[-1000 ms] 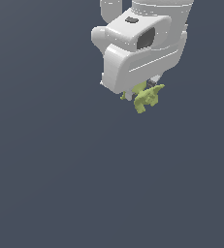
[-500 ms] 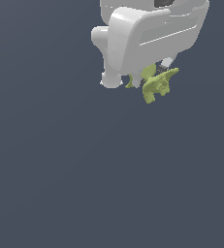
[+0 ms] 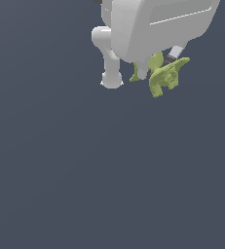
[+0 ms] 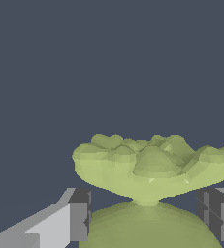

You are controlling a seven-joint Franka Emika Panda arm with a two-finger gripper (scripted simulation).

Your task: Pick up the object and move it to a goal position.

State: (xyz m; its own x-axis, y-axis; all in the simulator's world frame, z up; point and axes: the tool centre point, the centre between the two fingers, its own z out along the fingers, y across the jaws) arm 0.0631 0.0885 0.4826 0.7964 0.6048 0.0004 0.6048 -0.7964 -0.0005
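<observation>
Gripper (image 3: pixel 158 68), fingers closed on the object (image 3: pixel 163 78), which sits between the two dark pads (image 4: pixel 79 215) directly beneath the white hand. The object's prongs project past the fingertips, the longest pointing toward the exterior view's right. Beyond the gripper lies only uniform dark background; no goal marker or obstacle is visible, so open room surrounds the gripper on all sides.

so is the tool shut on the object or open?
Shut on it: the tool has the object between its fingers, carried beneath the white hand in the exterior view.
</observation>
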